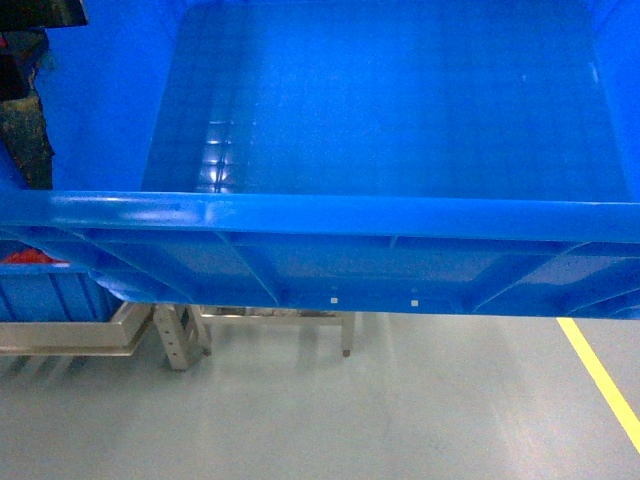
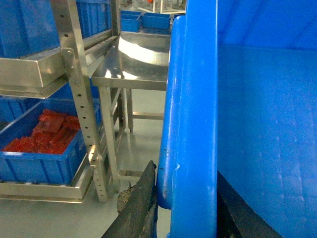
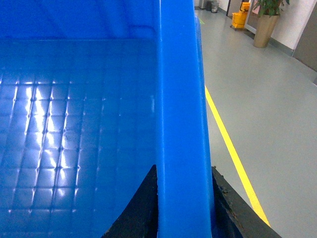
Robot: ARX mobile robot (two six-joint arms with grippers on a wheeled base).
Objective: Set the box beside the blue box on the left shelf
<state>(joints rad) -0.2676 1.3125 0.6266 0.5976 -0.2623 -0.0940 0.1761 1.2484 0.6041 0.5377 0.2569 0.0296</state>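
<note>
The box (image 1: 380,110), a large blue crate with a grid-embossed floor, fills the head view and hangs above the floor. Its near rim (image 1: 300,215) runs across the frame. My left gripper (image 2: 190,198) is shut on the box's left rim, one dark finger (image 2: 141,198) outside and the other inside the wall. In the head view that gripper (image 1: 28,120) shows at the top left. My right gripper (image 3: 184,201) is shut on the right rim (image 3: 181,99), with black fingers on both sides. The left shelf and the blue box on it are in view.
To the left stands a steel-tube rack (image 2: 81,114) holding a blue bin of red parts (image 2: 39,144), with a steel table (image 2: 133,69) behind it. Steel legs (image 1: 180,335) show under the box. A yellow floor line (image 3: 228,144) runs on the right, and a potted plant (image 3: 265,22) stands far off.
</note>
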